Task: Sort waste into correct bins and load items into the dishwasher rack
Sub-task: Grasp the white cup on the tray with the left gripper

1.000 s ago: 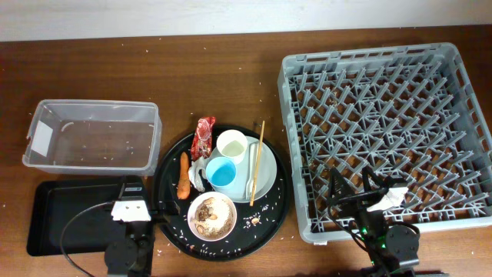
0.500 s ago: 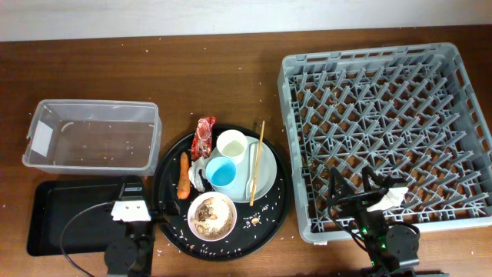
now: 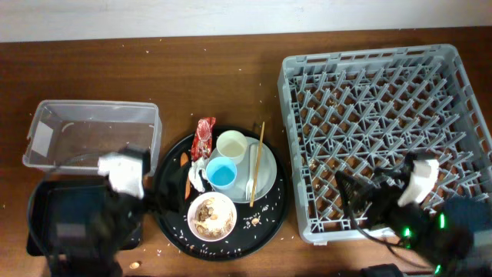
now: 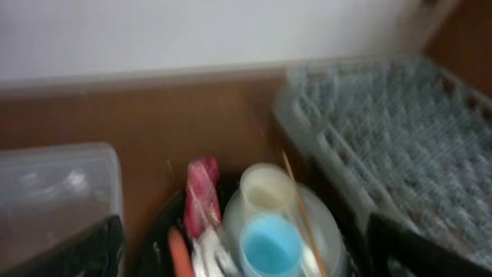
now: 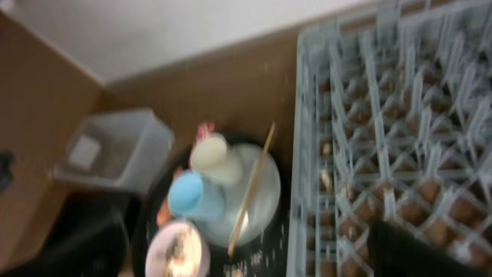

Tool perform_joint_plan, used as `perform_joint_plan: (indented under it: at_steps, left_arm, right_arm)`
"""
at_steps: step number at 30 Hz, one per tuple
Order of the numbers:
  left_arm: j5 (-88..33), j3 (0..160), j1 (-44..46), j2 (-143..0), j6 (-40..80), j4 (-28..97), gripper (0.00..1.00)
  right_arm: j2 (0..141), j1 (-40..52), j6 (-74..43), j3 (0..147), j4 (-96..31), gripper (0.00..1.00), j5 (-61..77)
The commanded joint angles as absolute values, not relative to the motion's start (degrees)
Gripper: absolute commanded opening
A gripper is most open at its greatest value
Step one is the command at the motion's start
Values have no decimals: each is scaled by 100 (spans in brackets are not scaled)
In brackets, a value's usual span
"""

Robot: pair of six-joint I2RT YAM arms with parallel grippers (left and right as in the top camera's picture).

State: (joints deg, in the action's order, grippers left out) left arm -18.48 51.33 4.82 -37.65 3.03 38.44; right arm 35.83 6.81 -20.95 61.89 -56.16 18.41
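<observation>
**Dishwasher rack (image 3: pixel 377 100) empty as both arms break from rest**

A second ago both arms sat parked along the bottom edge of the overhead frame. Now each shows as a blur higher up: the left gripper (image 3: pixel 146 188) in the lower left beside the round black tray (image 3: pixel 269 217), the right gripper (image 3: pixel 365 188) over the rack's lower right corner.

Nothing on the table has shifted. At frame centre, the white cup (image 3: pixel 231 144), light blue cup (image 3: pixel 221 174) and chopsticks (image 3: pixel 256 161) rest on the pale plate (image 3: pixel 265 175). The bowl (image 3: pixel 212 216) of scraps sits below them. The red wrapper (image 3: pixel 203 137), carrot (image 3: pixel 183 160) and tissue (image 3: pixel 197 178) lie to their left. The clear tub (image 3: pixel 96 105) at mid left holds no waste.

In the left wrist view, dark fingers sit wide apart at the lower corners with nothing between them, so that claw looks spread and empty. The right claw is open and empty too.

My reading is that sorting has only begun and a first reach is under way.
</observation>
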Motion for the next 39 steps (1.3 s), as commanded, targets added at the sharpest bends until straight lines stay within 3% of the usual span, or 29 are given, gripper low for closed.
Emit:
perform_joint_plan:
  at_steps: [1,4,7,10,12,16,20,23,25,28,31,35,36,37,39]
  left_arm:
    - [-2526,6239,489,-5109,395,4254,99]
    - [-3114,6394,497,-5992,438,4101,99]
    - [-2388,6392,847,-6845,423,4108,95]
    - [-1490,6392,1723,-8156,425,3651,71]
    - [-1210,6392,1981,-8711,427,3267,67]
    - [-906,6392,2209,-9640,429,2971,40]
    - [-703,6392,2209,-9804,427,2742,28]
    - [-932,6431,2209,-9776,429,2766,28]
    - [-1245,6860,2209,-9494,515,3129,43]
    - [-943,7207,2209,-8976,513,3592,50]
    - [-104,7194,2206,-9015,510,3918,52]
    - [-75,7194,2209,-10053,515,3872,50]
    - [-320,7194,2209,-10326,513,3809,45]
    - [-637,7194,2209,-10440,513,3732,33]
    - [-816,7262,2209,-10392,515,3741,0]
  right_arm:
    - [4969,711,-1372,7575,-6495,98,1883]
    - [6082,711,-1374,8309,-7089,98,1890]
    - [6407,711,-1396,8333,-7133,99,1887]
    - [6407,711,-1391,8331,-7188,98,1887]
    - [6407,711,-1391,8331,-7299,99,1887]
    - [6407,711,-1391,8331,-7432,99,1890]
    - [6407,711,-1391,8326,-7448,99,1890]
    - [6407,711,-1389,8326,-7509,99,1887]
    - [6407,711,-1372,8326,-7546,99,1887]
    - [6407,711,-1372,8326,-7570,99,1885]
    - [6407,711,-1374,8326,-7570,99,1885]
    - [6412,711,-1374,8326,-7603,99,1887]
    - [6412,711,-1374,8326,-7612,99,1887]
    - [6412,711,-1374,8326,-7612,99,1887]
    - [6414,711,-1374,8326,-7609,99,1881]
